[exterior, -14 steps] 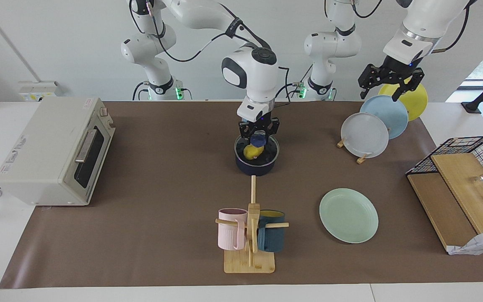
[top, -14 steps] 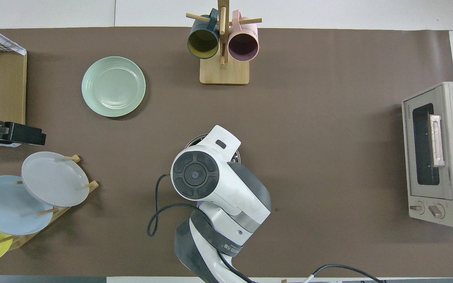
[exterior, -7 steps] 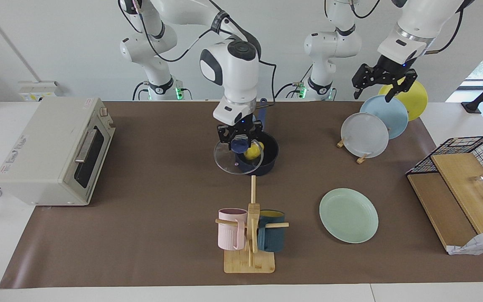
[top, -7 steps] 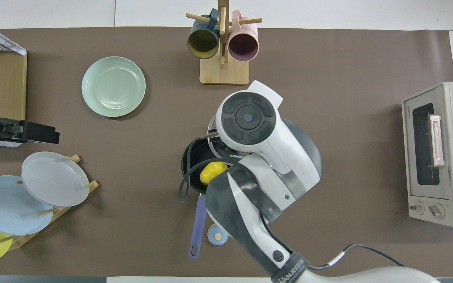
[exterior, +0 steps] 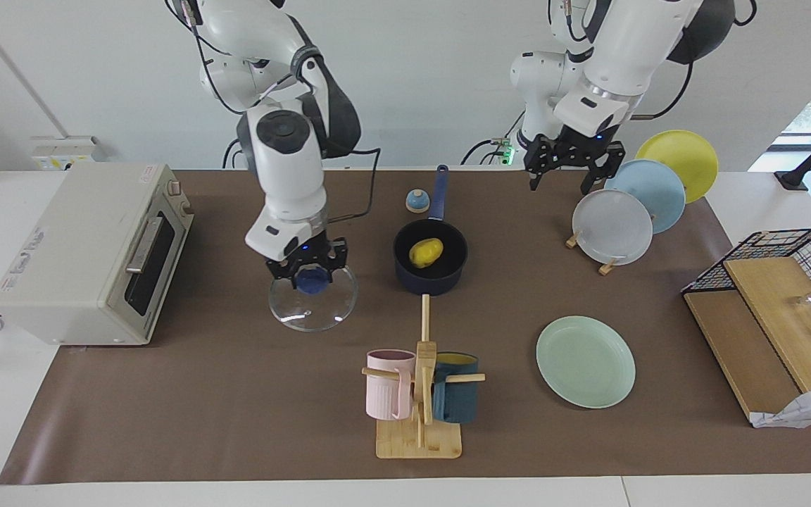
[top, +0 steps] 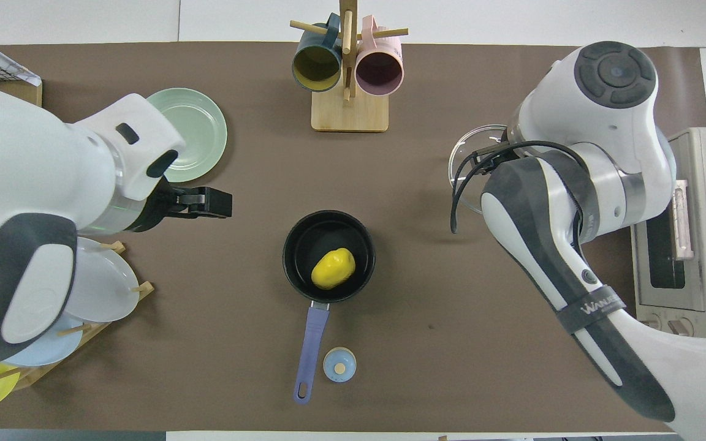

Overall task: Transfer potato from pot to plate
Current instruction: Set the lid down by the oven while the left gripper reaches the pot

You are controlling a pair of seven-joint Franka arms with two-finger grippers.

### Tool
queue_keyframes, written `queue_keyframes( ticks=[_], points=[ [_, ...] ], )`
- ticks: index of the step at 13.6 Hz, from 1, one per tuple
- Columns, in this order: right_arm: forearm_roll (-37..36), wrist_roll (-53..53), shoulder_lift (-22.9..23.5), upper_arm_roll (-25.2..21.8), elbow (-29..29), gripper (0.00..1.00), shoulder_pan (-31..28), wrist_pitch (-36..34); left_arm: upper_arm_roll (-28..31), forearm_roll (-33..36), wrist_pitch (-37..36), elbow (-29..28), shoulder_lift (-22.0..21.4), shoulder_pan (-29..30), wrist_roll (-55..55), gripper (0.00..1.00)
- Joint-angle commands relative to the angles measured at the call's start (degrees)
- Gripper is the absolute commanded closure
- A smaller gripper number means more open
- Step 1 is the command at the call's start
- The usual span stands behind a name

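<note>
The yellow potato point(exterior: 426, 252) lies in the open navy pot point(exterior: 441, 279), whose blue handle points toward the robots; both show in the overhead view too (potato point(top: 333, 268), pot point(top: 299, 245)). The mint-green plate point(exterior: 586, 361) lies flat, farther from the robots than the pot, toward the left arm's end; the left arm partly covers it in the overhead view point(top: 200, 122). My right gripper point(exterior: 312, 279) is shut on the blue knob of a glass lid point(exterior: 312, 310), held low over the mat between pot and toaster. My left gripper point(exterior: 564, 179) is open and empty, raised beside the plate rack.
A toaster oven point(exterior: 89, 253) stands at the right arm's end. A mug rack point(exterior: 419, 394) with a pink and a teal mug is farther out than the pot. A rack holds grey point(exterior: 612, 227), blue and yellow plates. A small blue bell point(exterior: 417, 201) sits by the pot's handle. A wire basket point(exterior: 786, 253) stands at the left arm's end.
My right gripper lifted the glass lid off the pot and carried it toward the toaster. The potato now shows uncovered. My left gripper moved from over the plate rack toward the pot.
</note>
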Motion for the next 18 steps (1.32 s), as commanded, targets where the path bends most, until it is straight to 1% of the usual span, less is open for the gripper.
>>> queue_keyframes(
  ticks=[1, 2, 3, 5, 6, 7, 8, 9, 11, 13, 14, 15, 16, 17, 18],
  points=[
    [0.7, -3.7, -4.3, 0.8, -10.1, 0.63, -3.0, 7.4, 0.9, -0.5, 5.9, -5.3, -0.2, -6.8, -7.2, 0.00],
    [0.7, -6.0, -4.6, 0.8, -12.9, 0.63, -5.3, 11.2, 0.9, -0.5, 8.8, -7.8, 0.2, -9.5, -10.8, 0.00],
    [0.7, -8.2, -4.4, 0.9, -13.9, 0.63, -7.1, 13.0, 0.9, -0.5, 12.3, -9.7, 1.5, -11.4, -13.0, 0.00],
    [0.7, -9.6, -4.0, 0.9, -15.0, 0.63, -8.9, 13.7, 0.9, -0.5, 18.2, -12.2, 4.6, -15.1, -16.0, 0.00],
    [0.7, -9.7, -3.8, 0.8, -15.6, 0.63, -8.9, 14.0, 0.9, -0.5, 19.8, -13.5, 5.3, -15.5, -16.3, 0.00],
    [0.7, -10.1, -3.0, 0.8, -16.2, 0.63, -9.2, 15.8, 0.9, -0.4, 20.1, -14.7, 5.5, -15.8, -18.0, 0.00],
    [0.7, -10.3, -2.9, 0.8, -17.0, 0.63, -10.0, 16.6, 0.9, -0.5, 21.0, -16.5, 5.4, -17.1, -18.5, 0.00],
    [0.7, -10.3, -2.9, 0.9, -17.1, 0.63, -10.2, 16.1, 0.9, -0.5, 21.9, -17.7, 5.5, -17.3, -18.7, 0.00],
    [0.7, -10.3, -3.1, 0.9, -18.2, 0.61, -10.5, 16.8, 0.9, -0.5, 24.9, -20.2, 5.3, -17.3, -19.1, 0.00],
    [0.8, -10.2, -3.7, 0.9, -20.9, 0.57, -10.6, 18.7, 0.9, -0.5, 26.9, -21.4, 5.5, -17.3, -20.2, 0.00],
    [0.7, -10.1, -4.3, 0.9, -22.1, 0.53, -10.6, 19.1, 0.9, -0.5, 27.8, -21.9, 5.8, -17.3, -20.5, 0.00],
    [0.7, -10.2, -4.2, 0.9, -21.9, 0.44, -10.7, 19.1, 0.9, -0.5, 28.6, -22.1, 6.5, -17.4, -21.0, 0.00],
    [0.7, -10.3, -4.0, 0.9, -21.3, 0.18, -10.7, 19.1, 0.9, -0.5, 29.5, -22.2, 7.2, -17.8, -21.5, 0.00],
    [0.7, -10.3, -3.9, 0.9, -20.6, 0.00, -10.6, 18.8, 0.9, -0.5, 30.7, -22.2, 8.1, -17.8, -22.4, 0.00],
    [0.7, -10.3, -3.7, 0.9, -19.3, 0.00, -10.7, 17.9, 0.9, -0.5, 31.4, -22.2, 8.5, -18.2, -22.6, 0.00]
  ],
)
